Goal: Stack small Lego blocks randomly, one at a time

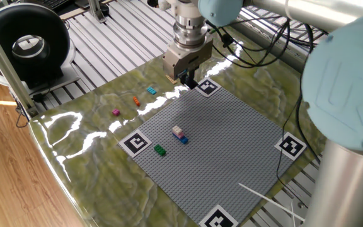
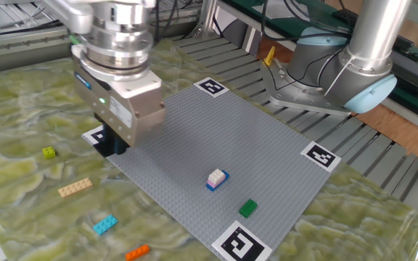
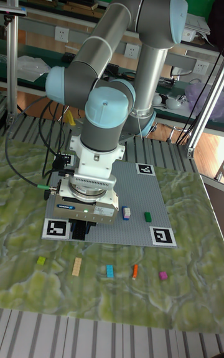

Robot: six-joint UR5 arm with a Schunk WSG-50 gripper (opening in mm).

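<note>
While hanging over the baseplate (image 2: 216, 138) corner, the hand's (image 2: 111, 145) opening stays hidden.

One fixed view looks down steeply from behind the arm's shoulder. The other fixed view sits low and near, across the bench (image 2: 20, 188). The tall fixed view stands farther back, facing the arm from 6 o'clock. All share the baseplate (image 1: 225, 145).
</note>
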